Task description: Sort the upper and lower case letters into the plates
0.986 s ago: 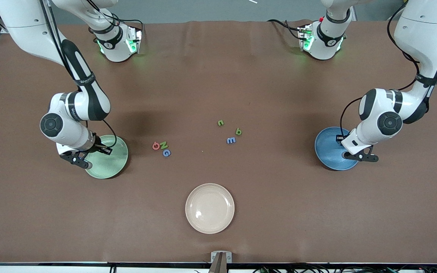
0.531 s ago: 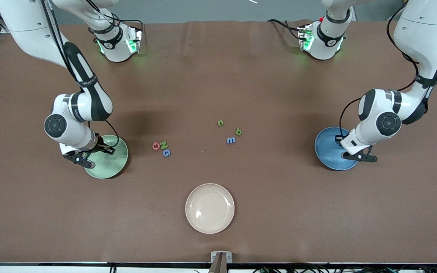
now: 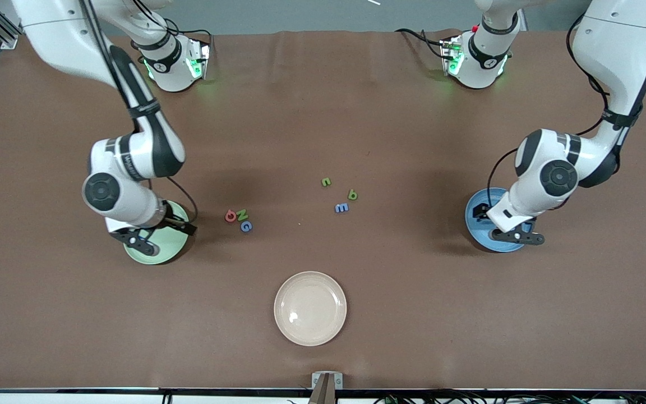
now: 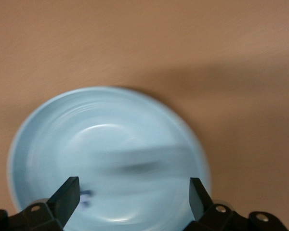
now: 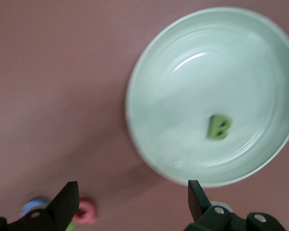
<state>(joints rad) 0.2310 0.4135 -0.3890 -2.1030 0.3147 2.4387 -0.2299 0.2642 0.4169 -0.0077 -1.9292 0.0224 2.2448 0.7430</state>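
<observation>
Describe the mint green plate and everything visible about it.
The mint green plate is round, shallow and glossy, with a raised rim. It sits flat on the brown table toward the right arm's end. One green letter B lies inside it. The right gripper hangs open above it, touching nothing.

A brown mat covers the desk (image 3: 323,112), with faint creases near its upper edge. Above that edge runs a grey floor strip (image 3: 300,14). Green light glows on the arm bases there.

Cream plate (image 3: 310,308) on brown table (image 3: 390,112)
</observation>
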